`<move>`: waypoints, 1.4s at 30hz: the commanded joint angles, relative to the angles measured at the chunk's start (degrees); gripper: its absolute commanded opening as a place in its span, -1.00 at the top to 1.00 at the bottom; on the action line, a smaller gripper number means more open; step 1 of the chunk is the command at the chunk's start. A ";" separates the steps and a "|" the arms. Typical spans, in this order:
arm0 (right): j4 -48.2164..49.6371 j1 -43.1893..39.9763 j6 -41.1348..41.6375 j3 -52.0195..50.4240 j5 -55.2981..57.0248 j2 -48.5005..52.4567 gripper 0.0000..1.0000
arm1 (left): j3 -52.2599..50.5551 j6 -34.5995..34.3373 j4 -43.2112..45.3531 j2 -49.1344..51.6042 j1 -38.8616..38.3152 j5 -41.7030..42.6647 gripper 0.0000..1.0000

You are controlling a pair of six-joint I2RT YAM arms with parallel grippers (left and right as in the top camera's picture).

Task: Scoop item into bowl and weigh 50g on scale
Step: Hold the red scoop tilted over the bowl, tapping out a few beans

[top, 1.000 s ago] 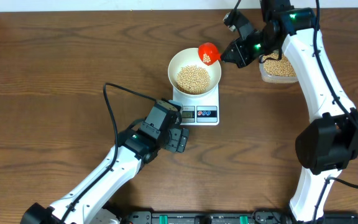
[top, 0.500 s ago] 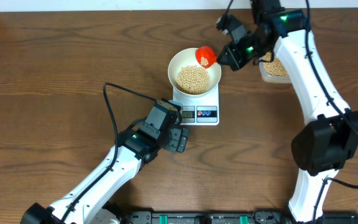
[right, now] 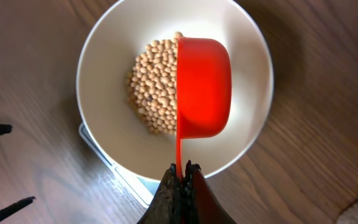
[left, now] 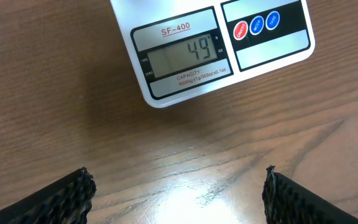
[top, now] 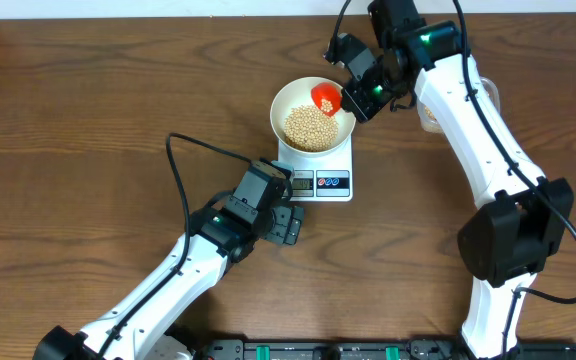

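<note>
Pale-tan beans heaped in white bowl atop white scale; display reads 49.

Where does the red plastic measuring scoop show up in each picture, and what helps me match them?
Overhead: the red plastic measuring scoop is top centre, over the round white bowl.
Left wrist: not in it.
Right wrist: centre, beside the pale-tan beans.
Shared landmark: the small white digital scale.
</note>
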 commanded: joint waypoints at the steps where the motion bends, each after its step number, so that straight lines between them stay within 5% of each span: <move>1: 0.02 0.13 0.31 1.46 1.97 -1.88 0.97 | -0.09 0.59 -0.15 -0.70 0.24 -0.28 -0.77; 8: 0.02 0.11 0.33 1.46 1.90 -1.88 0.98 | -0.09 0.59 -0.15 -0.70 0.24 -0.28 -0.78; 27: -0.35 -7.93 0.79 1.46 -23.89 -1.88 0.98 | -0.09 0.59 -0.15 -0.70 0.24 -0.28 -0.77; 42: -1.36 -8.87 0.72 1.46 -22.62 -1.88 0.98 | -0.09 0.59 -0.15 -0.70 0.24 -0.28 -0.78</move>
